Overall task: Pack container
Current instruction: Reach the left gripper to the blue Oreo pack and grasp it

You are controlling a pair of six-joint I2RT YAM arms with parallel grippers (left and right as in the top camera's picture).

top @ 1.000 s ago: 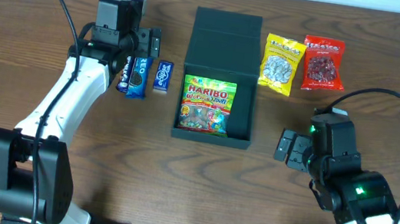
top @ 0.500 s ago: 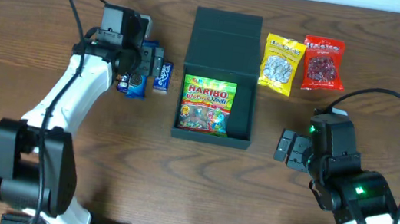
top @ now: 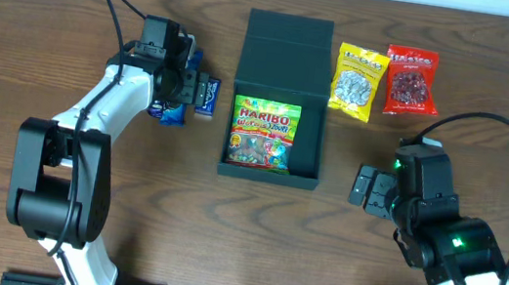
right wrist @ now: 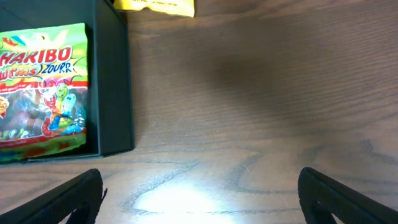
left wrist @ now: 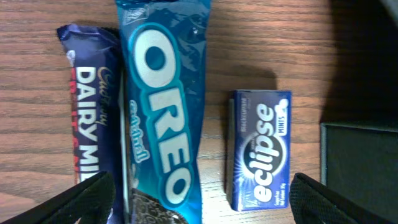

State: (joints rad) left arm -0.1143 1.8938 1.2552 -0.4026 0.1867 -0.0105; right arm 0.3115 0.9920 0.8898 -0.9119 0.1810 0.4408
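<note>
Worktop (top: 221, 246): brown wood grain, carrying everything listed.
Container (top: 311, 135): dark matte box, midway along the worktop and nearer its far edge; the lid (top: 287, 53) is folded open and lies flat on the far side.
Contents: one Haribo Worms Zourr bag (top: 262, 134), flat on the floor of the box against its left wall, printed side up.
Left hand (left wrist: 208, 202): wide open and holding nothing, above the left-side snacks, with its fingers standing outside the Oreo packet and the mints.
Oreo packet (left wrist: 163, 112): blue, lying flat on the wood to the left of the container.
Cadbury Dairy Milk bar (left wrist: 90, 112): purple wrapper, touching the Oreo packet on the side away from the box.
Eclipse mints pack (left wrist: 260, 158): small and dark blue, between the Oreo packet and the container, apart from both.
Yellow snack bag (top: 357, 81): just right of the lid, near the far edge.
Red snack bag (top: 410, 81): beside the yellow one, on its right.
Right hand (top: 367, 189): wide open and empty, over bare wood right of the container's near corner.
</note>
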